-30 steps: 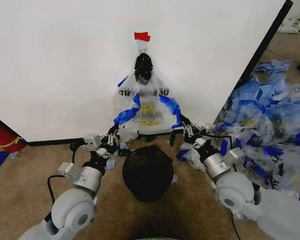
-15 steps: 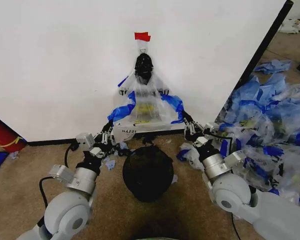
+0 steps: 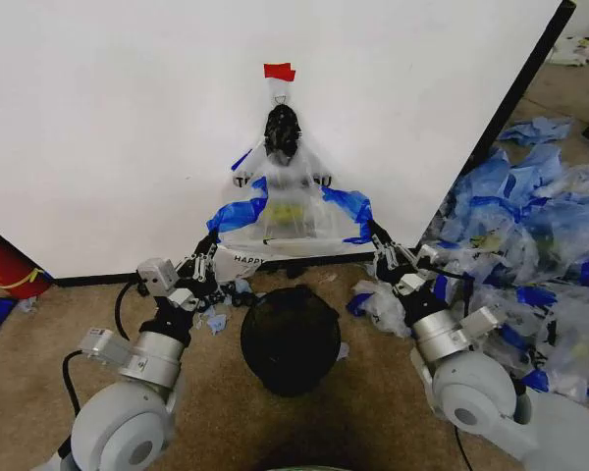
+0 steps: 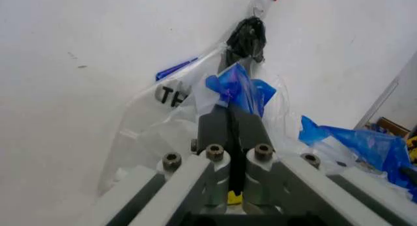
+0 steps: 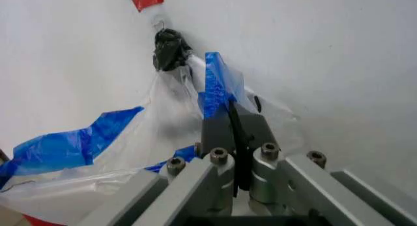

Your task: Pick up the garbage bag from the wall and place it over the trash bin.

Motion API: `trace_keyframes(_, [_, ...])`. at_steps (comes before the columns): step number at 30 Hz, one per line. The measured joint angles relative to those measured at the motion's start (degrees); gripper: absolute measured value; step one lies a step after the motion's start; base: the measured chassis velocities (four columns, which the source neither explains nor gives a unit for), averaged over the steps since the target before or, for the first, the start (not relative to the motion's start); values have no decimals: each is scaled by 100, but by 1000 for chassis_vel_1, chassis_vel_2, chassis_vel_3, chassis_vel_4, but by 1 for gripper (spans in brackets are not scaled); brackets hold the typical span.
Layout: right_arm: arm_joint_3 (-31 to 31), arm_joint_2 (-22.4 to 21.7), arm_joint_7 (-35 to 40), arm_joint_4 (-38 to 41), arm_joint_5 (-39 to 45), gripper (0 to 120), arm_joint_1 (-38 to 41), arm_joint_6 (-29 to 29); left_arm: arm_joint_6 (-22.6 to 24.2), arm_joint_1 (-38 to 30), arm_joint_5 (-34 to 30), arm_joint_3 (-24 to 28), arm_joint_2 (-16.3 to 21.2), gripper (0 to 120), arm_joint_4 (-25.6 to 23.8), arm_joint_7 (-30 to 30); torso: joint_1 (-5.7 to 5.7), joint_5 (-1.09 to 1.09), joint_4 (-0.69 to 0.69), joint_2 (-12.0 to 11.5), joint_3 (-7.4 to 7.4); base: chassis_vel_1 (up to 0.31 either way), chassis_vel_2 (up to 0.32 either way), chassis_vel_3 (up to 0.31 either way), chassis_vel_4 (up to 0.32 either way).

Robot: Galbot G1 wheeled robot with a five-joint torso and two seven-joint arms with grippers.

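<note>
Two grippers, left gripper [image 3: 205,267] and right gripper [image 3: 381,242], are clamped tight on blue-taped corners of the garbage bag [image 3: 286,211], which is hung on the wall [image 3: 128,128] above the trash bin [image 3: 291,338].

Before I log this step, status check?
Left gripper, right gripper: jaws shut on garbage bag corners. Bag spread, hanging on wall. Trash bin below, unobstructed.

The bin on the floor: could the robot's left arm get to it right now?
Probably not yet: the left end effector is shut on the bag, which hangs on the wall. The bin sits open just beside that arm.
</note>
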Motion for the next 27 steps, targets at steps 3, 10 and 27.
trace_keyframes(3, [67, -7, -70, 48, -24, 0, -121, 81, 11, 104, 24, -46, -7, 0, -108, 2, 0, 0, 0, 0, 0, 0, 0, 0, 0])
trace_keyframes(10, [267, -31, -370, 213, -64, 0, -444, 248, 34, 319, 111, -111, -45, 0, -276, 5, 0, 0, 0, 0, 0, 0, 0, 0, 0])
trace_keyframes(27, [751, 16, -868, 351, -634, 0, -1841, 614, -112, 1224, 782, -52, -399, 0, -329, 188, 0, 0, 0, 0, 0, 0, 0, 0, 0])
